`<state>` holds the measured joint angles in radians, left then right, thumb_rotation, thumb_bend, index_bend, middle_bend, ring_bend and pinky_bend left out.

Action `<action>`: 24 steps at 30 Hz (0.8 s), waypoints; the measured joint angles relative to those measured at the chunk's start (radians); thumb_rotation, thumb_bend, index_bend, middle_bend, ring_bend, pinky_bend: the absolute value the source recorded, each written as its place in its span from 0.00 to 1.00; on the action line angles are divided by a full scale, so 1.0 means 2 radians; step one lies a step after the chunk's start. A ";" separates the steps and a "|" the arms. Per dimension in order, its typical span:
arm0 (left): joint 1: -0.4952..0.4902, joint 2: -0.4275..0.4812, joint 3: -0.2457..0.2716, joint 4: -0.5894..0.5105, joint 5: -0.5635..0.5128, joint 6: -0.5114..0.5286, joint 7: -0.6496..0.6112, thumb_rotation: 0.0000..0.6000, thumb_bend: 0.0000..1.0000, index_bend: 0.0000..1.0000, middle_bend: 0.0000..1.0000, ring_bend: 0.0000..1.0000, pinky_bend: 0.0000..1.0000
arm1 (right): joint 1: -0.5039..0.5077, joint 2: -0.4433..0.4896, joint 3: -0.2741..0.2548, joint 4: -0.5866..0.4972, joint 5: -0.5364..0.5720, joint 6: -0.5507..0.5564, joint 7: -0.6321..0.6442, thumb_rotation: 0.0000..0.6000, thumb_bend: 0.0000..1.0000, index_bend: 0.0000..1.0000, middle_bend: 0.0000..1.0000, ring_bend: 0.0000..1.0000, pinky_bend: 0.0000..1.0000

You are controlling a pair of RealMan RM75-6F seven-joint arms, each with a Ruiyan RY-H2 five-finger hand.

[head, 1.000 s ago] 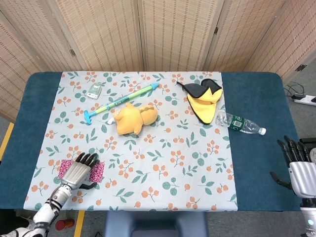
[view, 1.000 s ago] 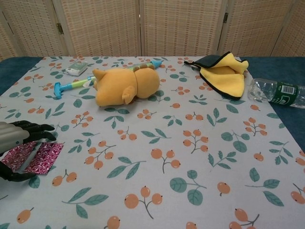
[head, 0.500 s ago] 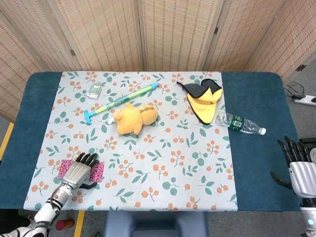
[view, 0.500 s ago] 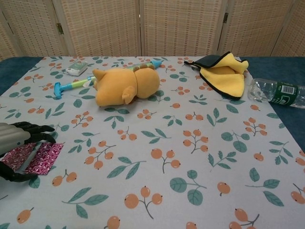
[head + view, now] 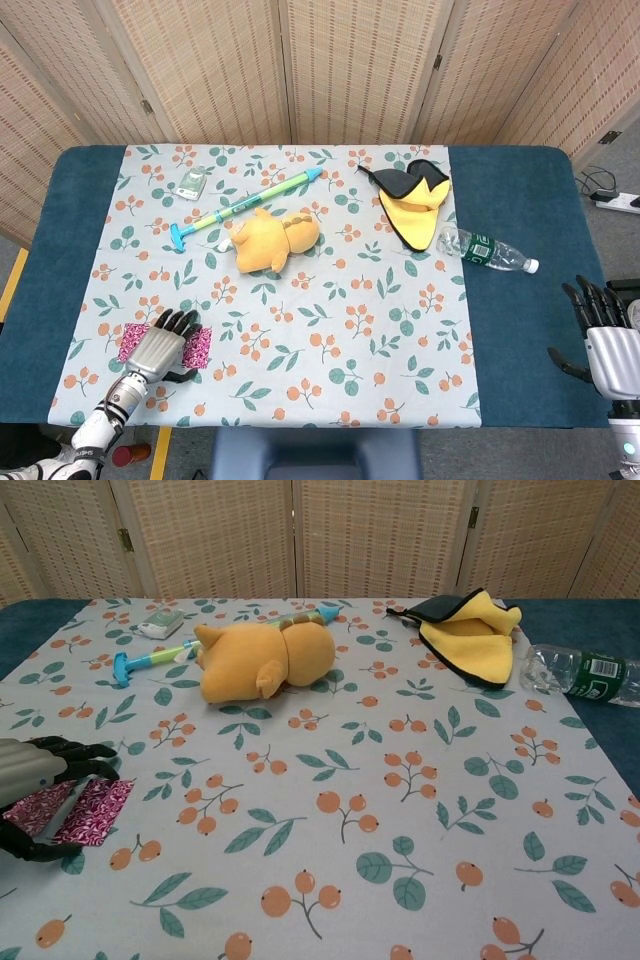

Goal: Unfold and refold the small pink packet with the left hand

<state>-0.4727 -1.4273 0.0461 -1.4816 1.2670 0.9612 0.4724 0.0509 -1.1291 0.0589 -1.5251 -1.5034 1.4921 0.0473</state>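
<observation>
Left robot hand [image 5: 160, 347] lying on small pink patterned foil packet [image 5: 95, 807], fingers spread over it, thumb beside, on floral-clothed bench [image 5: 330, 330], right robot hand [image 5: 603, 340] spread, holding nothing

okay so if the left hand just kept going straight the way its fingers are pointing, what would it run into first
Probably nothing close. The left hand lies over the pink packet, fingers aimed up the flowered tablecloth. Further on, that line seems to head toward the orange plush toy, though depth is hard to judge.
</observation>
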 measured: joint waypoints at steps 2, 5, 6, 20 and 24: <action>0.001 -0.001 0.000 0.001 0.002 0.003 -0.002 0.83 0.32 0.25 0.00 0.00 0.00 | 0.000 0.000 0.000 0.000 0.000 0.000 0.001 1.00 0.25 0.00 0.00 0.00 0.00; 0.002 -0.001 0.000 0.001 0.007 0.010 -0.005 0.85 0.32 0.27 0.00 0.00 0.00 | 0.000 0.000 0.000 0.001 0.000 0.000 0.001 1.00 0.25 0.00 0.00 0.00 0.00; 0.003 0.000 0.000 0.000 0.009 0.012 -0.006 0.85 0.32 0.27 0.00 0.00 0.00 | 0.000 0.000 0.000 0.001 0.000 0.001 0.001 1.00 0.25 0.00 0.00 0.00 0.00; 0.012 0.041 0.002 -0.038 0.025 0.042 -0.010 0.86 0.32 0.25 0.00 0.00 0.00 | -0.002 0.001 0.001 0.003 -0.002 0.006 0.006 1.00 0.25 0.00 0.00 0.00 0.00; 0.020 0.062 0.003 -0.050 0.027 0.055 -0.019 0.86 0.32 0.25 0.00 0.00 0.00 | -0.001 0.000 0.001 0.004 -0.003 0.005 0.008 1.00 0.25 0.00 0.00 0.00 0.00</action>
<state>-0.4335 -1.3031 0.0511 -1.5819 1.3205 1.0704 0.4352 0.0489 -1.1284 0.0608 -1.5162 -1.5097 1.5026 0.0625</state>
